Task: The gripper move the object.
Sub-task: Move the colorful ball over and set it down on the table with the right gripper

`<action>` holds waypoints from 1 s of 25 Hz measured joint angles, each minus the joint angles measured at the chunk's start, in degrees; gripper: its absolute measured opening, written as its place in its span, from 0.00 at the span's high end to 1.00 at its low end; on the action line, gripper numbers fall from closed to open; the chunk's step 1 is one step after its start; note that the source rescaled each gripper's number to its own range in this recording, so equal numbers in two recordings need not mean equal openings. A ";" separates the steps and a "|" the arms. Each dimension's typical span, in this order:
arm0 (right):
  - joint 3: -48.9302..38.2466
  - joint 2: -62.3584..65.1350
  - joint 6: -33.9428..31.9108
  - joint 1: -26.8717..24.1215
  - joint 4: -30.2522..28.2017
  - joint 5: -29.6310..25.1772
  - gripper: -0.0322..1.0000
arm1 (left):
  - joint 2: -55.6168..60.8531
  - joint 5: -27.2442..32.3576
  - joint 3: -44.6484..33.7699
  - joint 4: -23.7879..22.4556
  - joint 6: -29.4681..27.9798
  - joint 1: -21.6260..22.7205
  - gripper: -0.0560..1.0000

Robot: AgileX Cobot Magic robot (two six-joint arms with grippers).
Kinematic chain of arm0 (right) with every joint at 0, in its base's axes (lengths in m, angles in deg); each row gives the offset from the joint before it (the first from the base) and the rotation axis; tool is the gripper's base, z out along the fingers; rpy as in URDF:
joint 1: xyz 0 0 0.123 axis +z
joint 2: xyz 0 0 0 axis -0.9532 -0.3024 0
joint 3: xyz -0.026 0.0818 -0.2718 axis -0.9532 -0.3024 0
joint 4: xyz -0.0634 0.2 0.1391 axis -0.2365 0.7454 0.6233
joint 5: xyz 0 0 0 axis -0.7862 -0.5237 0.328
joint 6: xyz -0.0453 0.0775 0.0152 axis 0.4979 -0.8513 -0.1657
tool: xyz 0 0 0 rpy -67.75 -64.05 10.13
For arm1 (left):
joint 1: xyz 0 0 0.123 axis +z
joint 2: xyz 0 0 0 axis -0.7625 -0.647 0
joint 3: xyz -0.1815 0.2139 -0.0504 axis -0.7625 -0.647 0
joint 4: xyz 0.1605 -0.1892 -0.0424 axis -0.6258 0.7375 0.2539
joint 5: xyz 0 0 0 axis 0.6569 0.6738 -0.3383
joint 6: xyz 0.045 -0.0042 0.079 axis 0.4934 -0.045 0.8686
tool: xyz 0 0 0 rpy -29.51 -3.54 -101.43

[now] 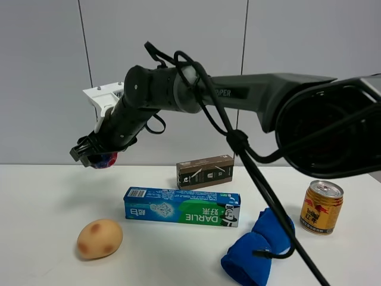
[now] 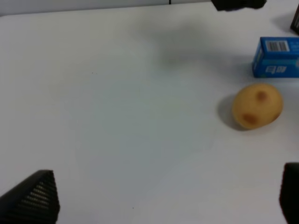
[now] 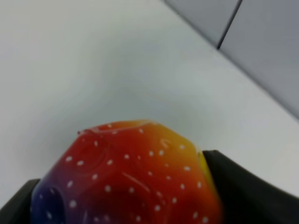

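The right tool point(image 1: 97, 158) clamps the ball point(image 1: 109, 159) aloft at the rear table edge point(image 1: 36, 170).

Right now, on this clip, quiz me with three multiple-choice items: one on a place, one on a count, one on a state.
1. Where is the tan, brown-spotted potato-like lump relative to the long blue-and-green toothpaste box?
A. on top of it
B. in front of its left end, apart
C. behind it

2. How many cardboard boxes lie on the white table?
A. one
B. two
C. four

3. The small red, orange and blue dotted ball is:
A. lying on the table
B. resting on the lump
C. clamped in the right hand, above the table

Answers:
1 B: in the high view the lump lies nearer the camera, by the box's left end, with a gap.
2 B: the toothpaste box and a small brown box behind it.
3 C: black jaws flank the ball in the right wrist view, and the high view shows it off the tabletop.
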 joint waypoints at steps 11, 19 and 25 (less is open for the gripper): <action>0.00 -2.55 3.84 0.59 6.42 -0.12 0.95 | 0.00 0.00 0.00 0.00 0.00 0.00 0.00; 0.18 -6.32 14.62 3.53 8.91 -3.72 0.95 | 0.00 0.00 0.00 0.00 0.00 0.00 0.00; 0.18 -7.03 15.36 3.70 8.96 -2.29 0.95 | 0.00 0.00 0.00 0.00 -0.05 0.00 0.00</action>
